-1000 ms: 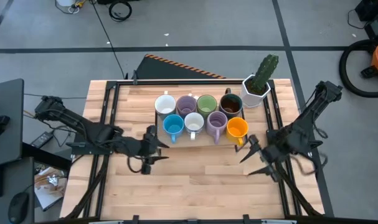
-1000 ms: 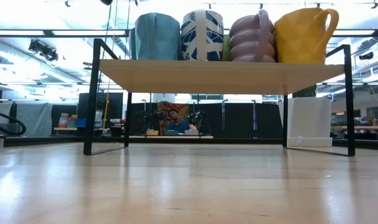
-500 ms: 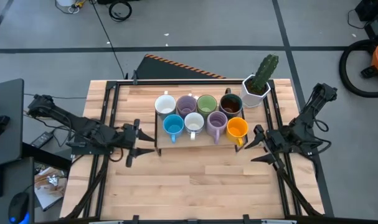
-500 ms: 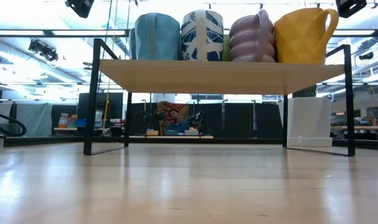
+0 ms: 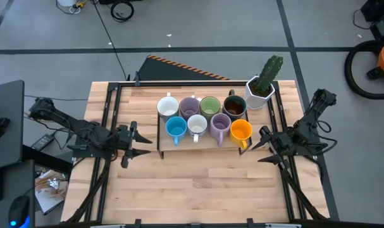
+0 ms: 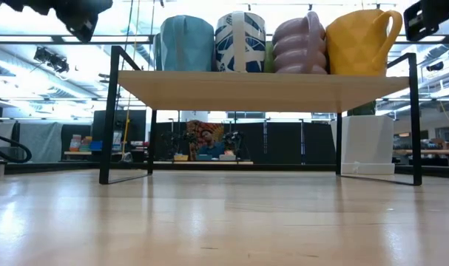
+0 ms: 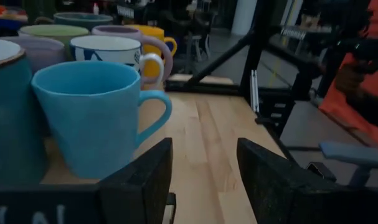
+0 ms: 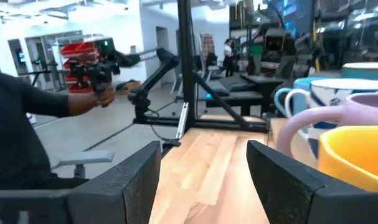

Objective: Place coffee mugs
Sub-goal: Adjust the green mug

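Note:
Eight coffee mugs stand in two rows on a small wooden rack at the table's middle. The far row holds white, lilac, green and dark brown. The near row holds blue, white, lilac and orange. My left gripper hangs open left of the rack, pointing level at the blue mug. My right gripper hangs open right of the rack, beside the orange mug. Neither holds anything.
A white faceted pot with a green cactus stands at the far right, next to the rack. The rack stands on black metal legs, with open space below its board. Bare wood stretches toward the near edge. People show in the room behind.
Both grippers have drawn back from the rack and the right one has sunk a little. The left one went toward the table's left edge, the right one toward the far edge. In the low view both have come into sight at the upper corners. The mugs have not moved.

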You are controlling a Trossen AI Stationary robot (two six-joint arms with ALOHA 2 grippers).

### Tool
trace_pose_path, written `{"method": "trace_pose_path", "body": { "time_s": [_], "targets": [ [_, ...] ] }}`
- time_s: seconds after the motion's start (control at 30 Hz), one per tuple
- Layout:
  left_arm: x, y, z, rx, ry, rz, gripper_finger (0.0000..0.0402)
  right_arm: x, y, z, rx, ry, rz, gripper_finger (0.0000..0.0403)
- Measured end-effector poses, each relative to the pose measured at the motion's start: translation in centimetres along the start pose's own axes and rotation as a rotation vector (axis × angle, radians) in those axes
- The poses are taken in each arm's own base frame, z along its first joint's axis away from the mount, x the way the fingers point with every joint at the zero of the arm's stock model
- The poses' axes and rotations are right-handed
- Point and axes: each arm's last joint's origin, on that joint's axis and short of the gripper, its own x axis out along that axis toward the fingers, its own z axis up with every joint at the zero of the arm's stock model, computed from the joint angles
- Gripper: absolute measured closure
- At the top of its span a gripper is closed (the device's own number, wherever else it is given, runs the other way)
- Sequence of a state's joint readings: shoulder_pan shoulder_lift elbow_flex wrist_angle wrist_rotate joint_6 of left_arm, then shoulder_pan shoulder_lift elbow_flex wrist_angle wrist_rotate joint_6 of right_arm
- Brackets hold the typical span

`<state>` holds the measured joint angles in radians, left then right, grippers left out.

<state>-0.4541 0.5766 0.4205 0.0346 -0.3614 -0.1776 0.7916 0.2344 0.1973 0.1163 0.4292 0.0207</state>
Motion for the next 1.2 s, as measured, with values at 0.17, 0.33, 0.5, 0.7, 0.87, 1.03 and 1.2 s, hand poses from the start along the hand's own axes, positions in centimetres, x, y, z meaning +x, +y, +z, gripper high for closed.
{"method": "trace_pose_path", "body": {
  "time_s": [0.17, 0.33, 0.5, 0.7, 0.87, 1.03, 1.2],
  "targets": [
    [-1.0, 0.7, -1.6, -0.02, -0.043, -0.004, 0.0236, -0.9, -0.5, -0.7, -0.021, -0.066, -0.021, 0.0159],
    [-1.9, 1.4, -3.1, -0.038, -0.091, 0.014, 0.0255, -1.6, -0.8, -1.2, -0.057, -0.132, -0.031, 0.0159],
    [-2.3, 2.0, -4.5, -0.04, -0.155, 0.039, 0.0275, -1.6, -1.0, -1.9, -0.094, -0.15, -0.077, 0.0159],
    [-2.3, 3.1, -6.5, -0.023, -0.241, 0.091, 0.0337, -1.6, -1.0, -2.0, -0.132, -0.159, -0.097, 0.0159],
    [-2.2, 4.1, -7.0, 0.018, -0.296, 0.137, 0.0393, -1.6, -1.3, -1.7, -0.188, -0.182, -0.144, 0.016],
    [-2.1, 5.0, -6.9, 0.037, -0.299, 0.155, 0.0392, -1.5, -2.0, -1.6, -0.214, -0.182, -0.22, 0.0165],
    [-2.0, 5.8, -7.0, 0.047, -0.277, 0.173, 0.0397, -1.3, -2.8, -1.5, -0.231, -0.19, -0.286, 0.0167]
  ]
}}
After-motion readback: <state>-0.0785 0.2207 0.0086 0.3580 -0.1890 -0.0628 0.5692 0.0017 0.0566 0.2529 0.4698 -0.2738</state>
